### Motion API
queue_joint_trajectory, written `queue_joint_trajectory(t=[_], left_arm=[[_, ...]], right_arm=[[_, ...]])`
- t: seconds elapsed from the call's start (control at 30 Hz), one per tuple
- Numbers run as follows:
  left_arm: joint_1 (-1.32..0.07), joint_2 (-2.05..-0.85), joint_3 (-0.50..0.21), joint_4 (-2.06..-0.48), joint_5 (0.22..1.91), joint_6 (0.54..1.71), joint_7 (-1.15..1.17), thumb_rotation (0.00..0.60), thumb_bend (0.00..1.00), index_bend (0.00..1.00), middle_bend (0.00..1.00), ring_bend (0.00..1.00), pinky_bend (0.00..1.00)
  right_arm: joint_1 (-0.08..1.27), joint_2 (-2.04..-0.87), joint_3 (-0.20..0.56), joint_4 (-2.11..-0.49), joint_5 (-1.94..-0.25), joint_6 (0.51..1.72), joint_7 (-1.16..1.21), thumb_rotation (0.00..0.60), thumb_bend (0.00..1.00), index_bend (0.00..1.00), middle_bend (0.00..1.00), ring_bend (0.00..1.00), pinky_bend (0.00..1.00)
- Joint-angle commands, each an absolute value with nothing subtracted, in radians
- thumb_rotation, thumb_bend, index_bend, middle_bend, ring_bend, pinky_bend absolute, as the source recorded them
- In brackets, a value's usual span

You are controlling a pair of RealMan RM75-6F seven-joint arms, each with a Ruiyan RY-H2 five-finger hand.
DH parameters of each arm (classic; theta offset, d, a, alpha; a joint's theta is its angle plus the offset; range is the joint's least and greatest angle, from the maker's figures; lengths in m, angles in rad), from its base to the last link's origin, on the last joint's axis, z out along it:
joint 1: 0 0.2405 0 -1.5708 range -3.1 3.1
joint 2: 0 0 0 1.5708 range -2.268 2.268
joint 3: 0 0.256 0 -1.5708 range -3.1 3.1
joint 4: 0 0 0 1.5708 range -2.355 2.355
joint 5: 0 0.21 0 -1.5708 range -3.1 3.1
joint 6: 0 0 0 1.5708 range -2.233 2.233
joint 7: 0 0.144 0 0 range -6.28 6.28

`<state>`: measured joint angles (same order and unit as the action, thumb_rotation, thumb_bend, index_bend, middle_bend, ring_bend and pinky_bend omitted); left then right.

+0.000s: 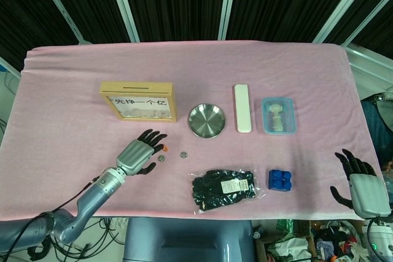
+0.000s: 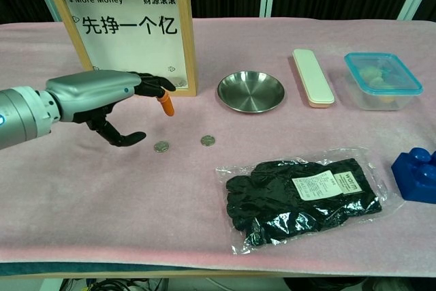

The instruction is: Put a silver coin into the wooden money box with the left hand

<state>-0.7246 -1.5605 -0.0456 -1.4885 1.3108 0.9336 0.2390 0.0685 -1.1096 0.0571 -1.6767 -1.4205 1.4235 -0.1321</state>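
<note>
Two silver coins [image 2: 161, 146] lie just beside the open-fingered left hand [image 2: 109, 100].

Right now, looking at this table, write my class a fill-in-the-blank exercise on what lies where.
1. The two silver coins lie on the ____ cloth.
2. The left hand holds ____.
3. The black gloves are inside a clear ____ bag.
4. The steel dish sits between the wooden money box and the ____ case.

Missing words: pink; nothing; plastic; white
</note>
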Motion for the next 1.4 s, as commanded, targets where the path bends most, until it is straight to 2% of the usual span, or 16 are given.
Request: queue_joint_trajectory(t=[0.03, 0.6, 1.4], left_arm=[[-0.725, -1.6, -0.049, -1.459, 1.296, 0.934, 0.273, 0.6, 0.43, 0.32, 0.08, 0.0, 0.0], [-0.703, -1.654, -0.047, -1.404, 1.26, 0.949, 0.345, 0.6, 0.46, 0.4, 0.09, 0.0, 0.0], [-0.699, -1.704, -0.051, -1.331, 1.285, 0.943, 0.325, 0.6, 0.46, 0.4, 0.1, 0.0, 0.0]], right_arm=[[0.069, -1.109, 0.058, -1.677, -1.418, 1.423, -0.13, 0.6, 0.23, 0.14, 0.06, 0.17, 0.18], [0.07, -1.108, 0.06, -1.679, -1.408, 1.416, -0.123, 0.6, 0.23, 0.14, 0.06, 0.17, 0.18], [0.07, -1.105, 0.059, -1.681, -1.408, 1.414, -0.121, 0.6, 0.23, 0.14, 0.06, 0.17, 0.18]])
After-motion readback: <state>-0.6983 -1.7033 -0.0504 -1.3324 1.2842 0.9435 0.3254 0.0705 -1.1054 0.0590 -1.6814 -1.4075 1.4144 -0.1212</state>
